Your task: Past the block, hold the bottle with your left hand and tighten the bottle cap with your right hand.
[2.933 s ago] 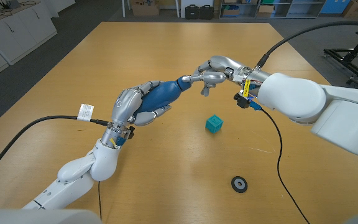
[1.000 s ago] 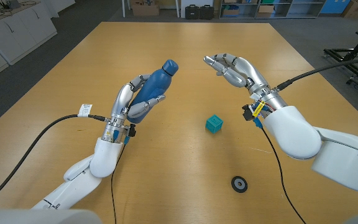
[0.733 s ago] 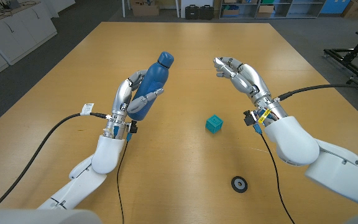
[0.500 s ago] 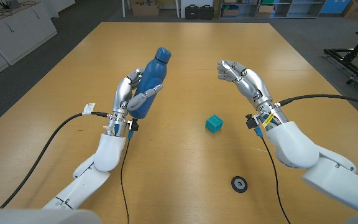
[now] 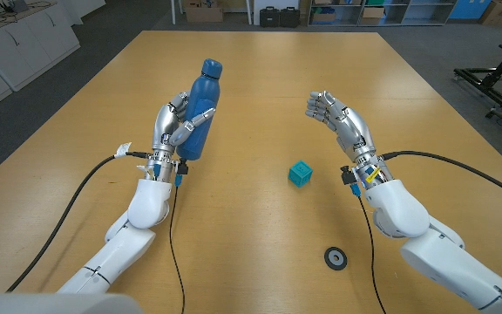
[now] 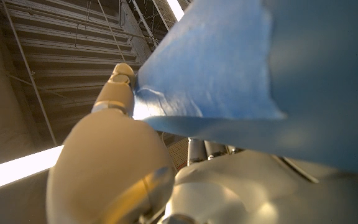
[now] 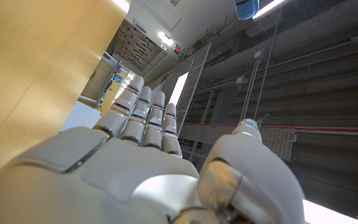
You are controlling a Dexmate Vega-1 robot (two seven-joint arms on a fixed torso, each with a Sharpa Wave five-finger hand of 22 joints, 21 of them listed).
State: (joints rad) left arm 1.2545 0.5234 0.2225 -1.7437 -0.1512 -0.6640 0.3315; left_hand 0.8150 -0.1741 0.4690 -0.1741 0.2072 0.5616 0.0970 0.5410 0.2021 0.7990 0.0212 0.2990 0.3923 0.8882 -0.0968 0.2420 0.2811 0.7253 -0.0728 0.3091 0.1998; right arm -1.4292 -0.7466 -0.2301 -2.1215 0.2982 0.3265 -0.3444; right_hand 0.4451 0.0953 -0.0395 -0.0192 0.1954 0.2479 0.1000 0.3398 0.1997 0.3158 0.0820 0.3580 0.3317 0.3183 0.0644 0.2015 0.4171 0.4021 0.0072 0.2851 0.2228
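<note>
Item: your left hand has swung the bottle upright past the block, fingers wrapped round it, while your right hand has withdrawn, fingers loosely curled, empty, suggesting tightening is finished.

White arms, silver fingers, black cables

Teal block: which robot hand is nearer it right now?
Right. The right robot hand hovers just beyond the teal block; the left robot hand grips the blue bottle farther off.
</note>
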